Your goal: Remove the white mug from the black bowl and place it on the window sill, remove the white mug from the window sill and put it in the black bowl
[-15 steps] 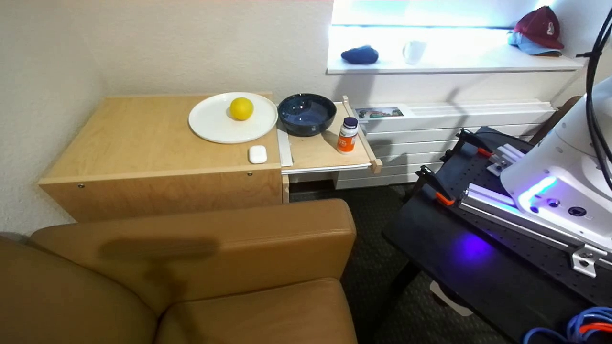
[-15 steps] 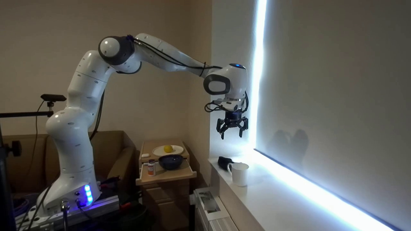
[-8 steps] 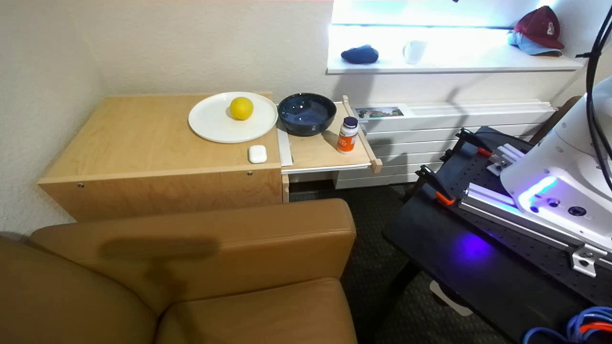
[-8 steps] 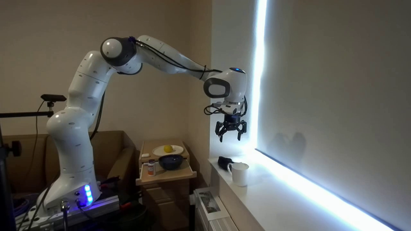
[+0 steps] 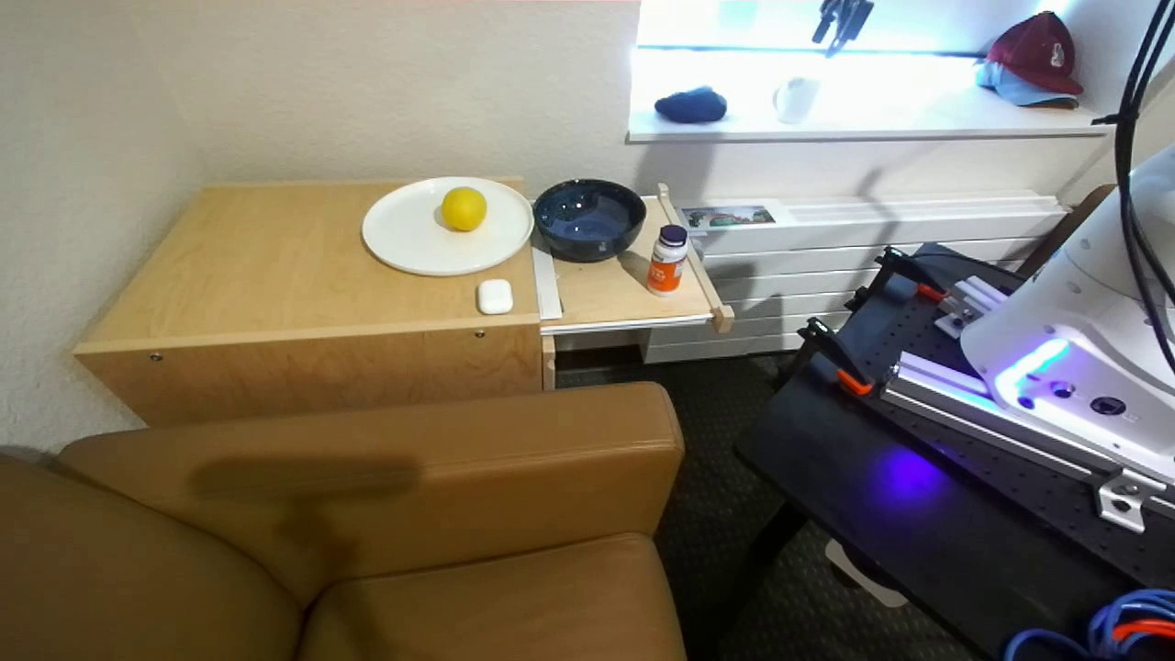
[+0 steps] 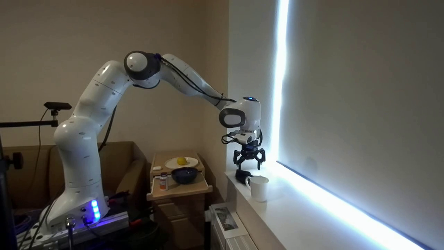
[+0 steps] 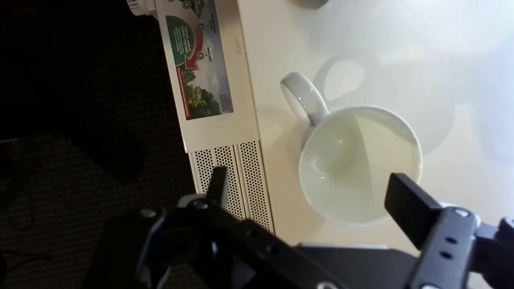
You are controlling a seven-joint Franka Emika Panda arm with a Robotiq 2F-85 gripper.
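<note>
I see the fingers (image 7: 413,212) hang wide and empty above the window sill (image 6: 298,222). Below, by its room-side edge, the white mug (image 7: 357,166) stands upright, apparently nearer the window-side finger, which hides part of it. Glare bleaches the mug (image 5: 797,99) in an exterior view. On the bench (image 5: 597,301), by its wall-side edge, sits the black bowl (image 5: 590,220).

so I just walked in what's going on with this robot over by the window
A robot arm has its open hand above the window sill, close to the white mug but not holding it. The white mug stands upright on the window sill. The black bowl, where the white mug probably goes, sits on a pull-out shelf with an orange-labelled bottle. Picking up the white mug seems the likely next step.
</note>
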